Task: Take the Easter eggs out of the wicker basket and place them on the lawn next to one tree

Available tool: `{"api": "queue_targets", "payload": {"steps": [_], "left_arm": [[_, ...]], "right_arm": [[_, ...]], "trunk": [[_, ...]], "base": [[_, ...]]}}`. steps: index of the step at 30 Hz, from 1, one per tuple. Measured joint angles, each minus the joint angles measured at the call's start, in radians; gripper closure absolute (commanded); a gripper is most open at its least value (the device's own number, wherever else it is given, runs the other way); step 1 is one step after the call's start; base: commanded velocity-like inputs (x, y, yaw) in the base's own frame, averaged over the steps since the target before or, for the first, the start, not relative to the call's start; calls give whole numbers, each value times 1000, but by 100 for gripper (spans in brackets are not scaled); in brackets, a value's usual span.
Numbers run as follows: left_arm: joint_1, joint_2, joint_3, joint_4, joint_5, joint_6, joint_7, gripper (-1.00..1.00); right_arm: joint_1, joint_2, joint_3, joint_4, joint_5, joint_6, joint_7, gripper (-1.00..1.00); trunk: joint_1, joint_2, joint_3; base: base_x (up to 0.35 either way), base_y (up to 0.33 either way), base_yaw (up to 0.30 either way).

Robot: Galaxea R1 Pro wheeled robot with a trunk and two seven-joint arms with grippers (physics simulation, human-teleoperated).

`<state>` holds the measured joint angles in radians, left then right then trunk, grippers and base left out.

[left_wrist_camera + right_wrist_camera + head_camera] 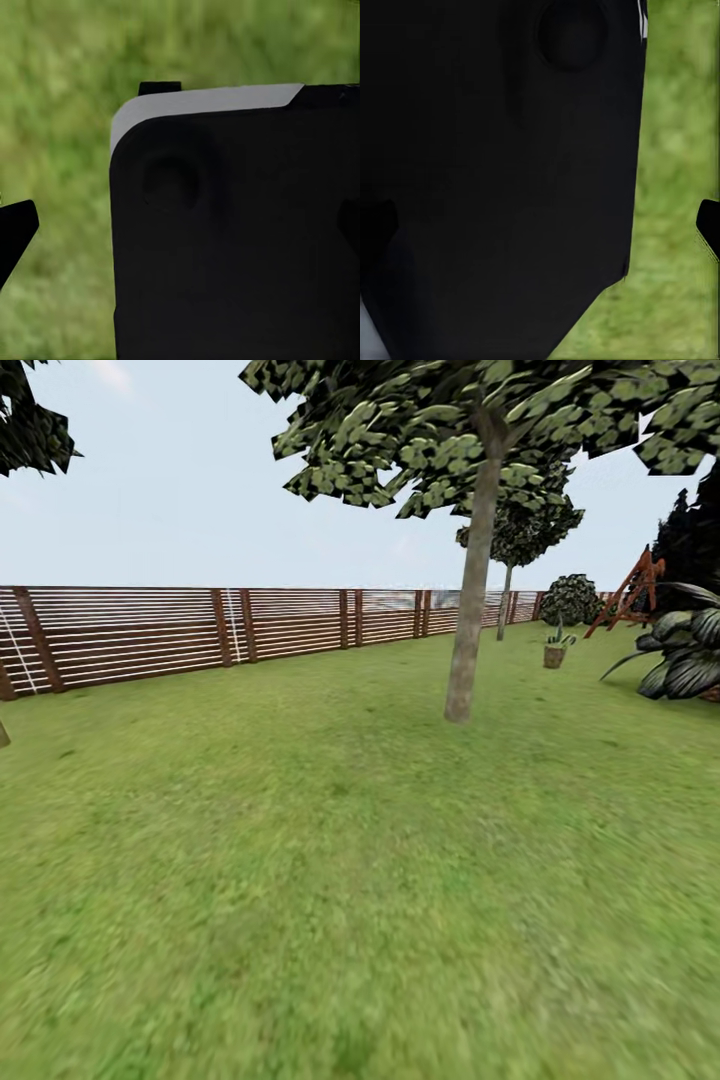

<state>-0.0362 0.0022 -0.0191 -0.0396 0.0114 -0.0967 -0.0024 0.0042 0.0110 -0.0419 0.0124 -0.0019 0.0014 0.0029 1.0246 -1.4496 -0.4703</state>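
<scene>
Grippers: both wrist views mostly blocked by dark robot body panels; only black finger tips (15,229) and (709,225) peek in at frame edges over blurred grass. Opening width and any load: cannot tell, either side. Arms prob. tucked close to the body for travel, which would explain the blocked views.

Item 1, tree (472,575): pale mottled trunk, slight lean, dark leaf canopy overhead. Sits approx 1 o'clock in head view, mid-distance. Likely drop spot for eggs, as grass at its base is open.

Item 2, lawn (300,880): flat mottled green, fills lower head view, blurred near the bottom.

Item 3, fence (200,630): brown horiz. slats, runs 9 to 1 o'clock along far edge of garden.

Item 4, potted plant (555,648): small, approx 2 o'clock, beyond tree.

Item 5, broad-leaved striped plant (685,650): 3 o'clock edge.

Item 6, wooden A-frame (632,592): far 2 o'clock.

Eggs, basket: location cannot be given from these frames. Robot prob. in transit; stage of task unclear.
</scene>
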Motion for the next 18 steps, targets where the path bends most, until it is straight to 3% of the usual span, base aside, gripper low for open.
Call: {"api": "queue_targets", "payload": {"steps": [10, 18], "left_arm": [[0, 2, 0, 3, -4, 13, -2, -100], [0, 2, -9, 5, -11, 9, -3, -100]], "right_arm": [[0, 1, 2, -1, -1, 0, 0, -100], [0, 0, -4, -10, -1, 0, -4, -100]], "trunk": [[0, 0, -5], [0, 0, -6]], "base": [[297, 51, 190], [271, 160, 44]]}}
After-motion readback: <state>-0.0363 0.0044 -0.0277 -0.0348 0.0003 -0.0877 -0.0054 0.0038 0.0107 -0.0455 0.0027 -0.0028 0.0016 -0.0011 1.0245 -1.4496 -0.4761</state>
